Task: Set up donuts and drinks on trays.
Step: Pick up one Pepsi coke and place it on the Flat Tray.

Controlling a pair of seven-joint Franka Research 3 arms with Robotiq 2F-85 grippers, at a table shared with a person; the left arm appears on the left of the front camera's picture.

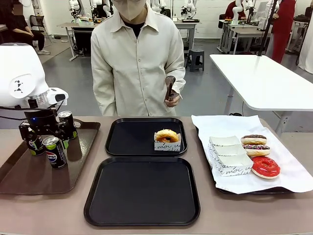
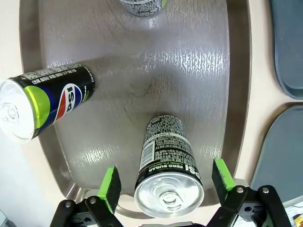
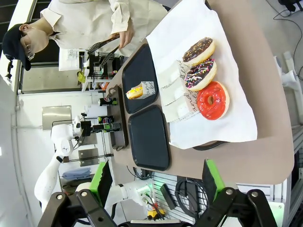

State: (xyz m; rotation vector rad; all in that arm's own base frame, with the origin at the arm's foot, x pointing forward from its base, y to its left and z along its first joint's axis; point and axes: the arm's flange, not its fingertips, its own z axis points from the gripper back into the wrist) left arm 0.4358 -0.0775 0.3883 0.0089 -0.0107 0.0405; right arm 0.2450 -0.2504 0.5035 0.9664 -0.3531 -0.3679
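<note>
Three drinks stand on a brown tray (image 1: 29,178) at the left: one can (image 1: 55,152) with a Pepsi logo, one (image 1: 35,145) beside it and one (image 1: 67,122) behind. My left gripper (image 1: 45,134) hangs low over them. In the left wrist view it stands open astride an upright can (image 2: 168,177), with a gap at each green pad (image 2: 111,187). Two black trays lie mid-table. The far tray (image 1: 129,139) holds one donut (image 1: 167,137) in a white sleeve; the near tray (image 1: 142,191) is bare. My right gripper (image 3: 157,177) is open, high above the table.
At the right, a paper-lined tray (image 1: 293,171) carries a chocolate donut (image 1: 254,139), a sprinkled one (image 1: 256,150), a red one (image 1: 265,167) and a stack of sleeves (image 1: 227,155). A person across the table holds tongs (image 1: 169,87). Other cans (image 2: 47,97) stand near my left gripper.
</note>
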